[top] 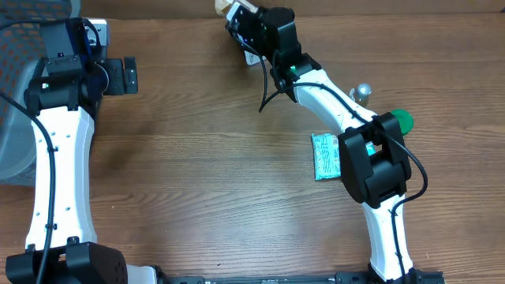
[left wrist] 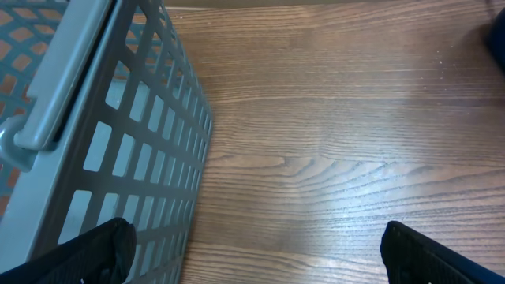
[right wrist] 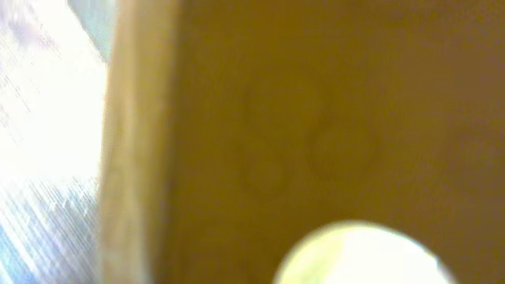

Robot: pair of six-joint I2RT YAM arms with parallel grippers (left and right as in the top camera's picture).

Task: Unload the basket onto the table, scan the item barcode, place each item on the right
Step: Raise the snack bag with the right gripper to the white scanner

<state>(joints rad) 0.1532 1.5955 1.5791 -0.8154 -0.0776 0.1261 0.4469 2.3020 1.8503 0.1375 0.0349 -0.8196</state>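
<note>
Presently, a teal rectangular printed packet (top: 324,156) is noted lying flat on the brown wood-grain table (top: 197,181), its right edge tucked beneath the elbow of the right arm (top: 331,99); it is taken to be the item for scanning. Its long axis runs roughly left to right, slightly tilted. The right gripper (top: 234,16) is stretched to the table's far edge, jaws drawn together. A pale cream object (top: 224,7) shows at its tip, but whether it is gripped cannot be told, since the right wrist view is filled by a blurred tan surface. From those jaws the packet lies back toward the bases and to the right, well apart. The left gripper (top: 131,76) is held with jaws spread wide and nothing between them, beside a grey plastic lattice basket (left wrist: 134,158), farther from the packet across the table. The right arm is judged the nearer. No scanner is made out.
</note>
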